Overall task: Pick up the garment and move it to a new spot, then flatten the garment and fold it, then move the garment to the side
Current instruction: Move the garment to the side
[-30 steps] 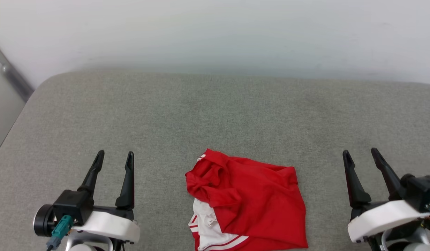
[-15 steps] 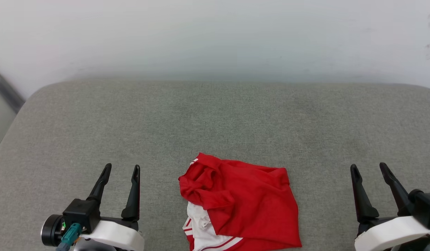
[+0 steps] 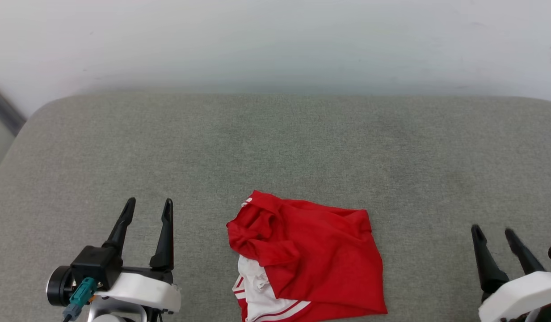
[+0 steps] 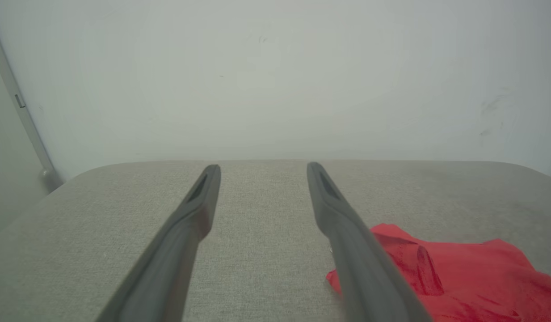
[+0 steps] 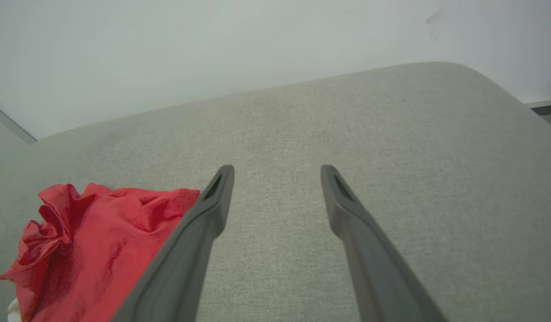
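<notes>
The garment [image 3: 315, 259] is a red shirt with a white sleeve and striped trim, lying crumpled near the front middle of the grey cushioned surface [image 3: 275, 147]. Its red cloth also shows at the lower right of the left wrist view [image 4: 458, 273] and the lower left of the right wrist view [image 5: 92, 241]. My left gripper [image 3: 149, 204] hovers open to the garment's left, apart from it, with nothing between its fingers [image 4: 199, 210]. My right gripper [image 3: 493, 231] stands open at the far lower right, also clear of the cloth, its fingers [image 5: 342, 201] over bare surface.
A pale wall [image 3: 275, 40] rises behind the surface's rounded back edge. A grey metal bar [image 3: 2, 112] runs diagonally at the far left. In the right wrist view the surface's right edge [image 5: 516, 94] curves down.
The head camera has shifted, so the whole picture moved slightly. My right gripper now sits lower and further right in the view. The garment lies as before.
</notes>
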